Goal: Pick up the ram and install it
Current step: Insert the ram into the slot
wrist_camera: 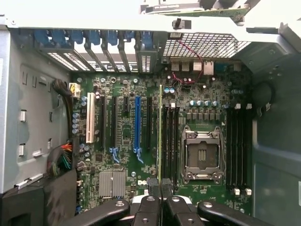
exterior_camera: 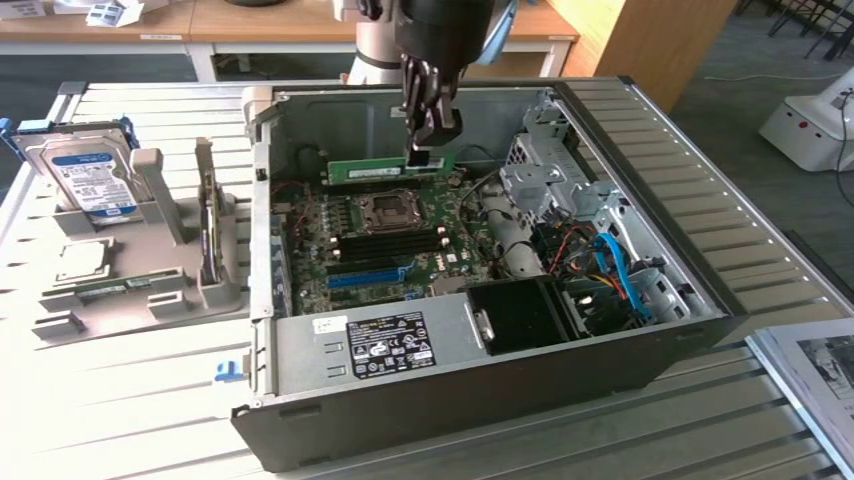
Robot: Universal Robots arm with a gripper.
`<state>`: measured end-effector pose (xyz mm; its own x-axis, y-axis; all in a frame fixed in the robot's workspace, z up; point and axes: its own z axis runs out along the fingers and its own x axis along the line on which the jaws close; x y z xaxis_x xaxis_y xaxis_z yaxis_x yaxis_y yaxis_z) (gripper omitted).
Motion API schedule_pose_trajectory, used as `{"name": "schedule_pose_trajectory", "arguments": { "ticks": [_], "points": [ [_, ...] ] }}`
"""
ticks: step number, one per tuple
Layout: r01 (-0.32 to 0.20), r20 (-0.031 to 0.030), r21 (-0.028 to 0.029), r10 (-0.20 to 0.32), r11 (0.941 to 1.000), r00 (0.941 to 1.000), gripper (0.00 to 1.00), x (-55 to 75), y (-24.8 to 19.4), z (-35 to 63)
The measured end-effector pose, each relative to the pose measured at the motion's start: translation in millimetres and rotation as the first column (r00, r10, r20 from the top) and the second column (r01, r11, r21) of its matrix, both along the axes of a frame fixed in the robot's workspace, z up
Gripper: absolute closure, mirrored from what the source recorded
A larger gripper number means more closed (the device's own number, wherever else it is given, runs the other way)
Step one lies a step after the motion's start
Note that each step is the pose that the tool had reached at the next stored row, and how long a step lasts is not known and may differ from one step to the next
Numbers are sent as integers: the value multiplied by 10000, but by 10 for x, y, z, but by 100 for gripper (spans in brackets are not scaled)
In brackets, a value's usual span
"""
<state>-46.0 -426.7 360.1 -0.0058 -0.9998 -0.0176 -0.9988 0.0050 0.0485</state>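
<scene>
**One ram (exterior_camera: pixel 380 171) held over the board (exterior_camera: pixel 380 235)**

Exterior view: The ram is carried by the gripper (exterior_camera: pixel 424 152). The jaws are closed almost fully on the strip's upper edge, near its end toward the exterior view's right. The strip is held level, long edge down, inside the open case (exterior_camera: pixel 694 300), above the far part of the board and apart from it.

The ram is judged to be a light, stiff, thin card. It could be cracked if bent or twisted, and its chips and contact edge are best left untouched. The bare top edge is the sound place for a hold, though a grip taken this far off-centre may let the strip tip when it is pressed. A drive (exterior_camera: pixel 91 180) is seen in a grey fixture (exterior_camera: pixel 200 270) outside the case, at the exterior view's left. The ram's height above the board is shown here and cannot be read from the wrist view.

Wrist view: The ram (wrist_camera: pixel 160 132) is seen edge-on, as a thin line running out from the gripper (wrist_camera: pixel 160 188). It is placed between the blue slot (wrist_camera: pixel 137 125) and the socket (wrist_camera: pixel 202 155), just beside the dark slots (wrist_camera: pixel 170 141). Whether it is set exactly over one of them cannot be told. This sideways line-up is given here and not by the exterior view.
</scene>
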Motion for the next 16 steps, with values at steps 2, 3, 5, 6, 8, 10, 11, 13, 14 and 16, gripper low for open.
{"name": "schedule_pose_trajectory", "arguments": {
  "ticks": [2, 3, 5, 6, 8, 10, 11, 13, 14, 16],
  "points": [
    [0, -2, 1, 0, 10000, 10000, 88, 0, 0, -33],
    [0, -2, 0, 0, 10000, 10000, 88, 0, 0, -50],
    [0, -1, 0, 0, 10000, 10000, 88, 0, 0, -86],
    [0, 0, 0, 0, 10000, 10000, 88, 0, 0, -103],
    [0, 0, 1, 0, 10000, 10000, 88, 0, 0, -136],
    [-1, 0, 0, 1, 10000, 10000, 88, 0, 0, -170],
    [0, -1, 0, 0, 10000, 10000, 88, 0, 0, -187],
    [0, -1, 0, 0, 10000, 10000, 88, 0, 0, -220],
    [-1, -1, 0, 1, 10000, 10000, 88, 0, 0, -237],
    [0, -1, -1, 0, 10000, 10000, 88, 0, 0, -272]
  ]
}}
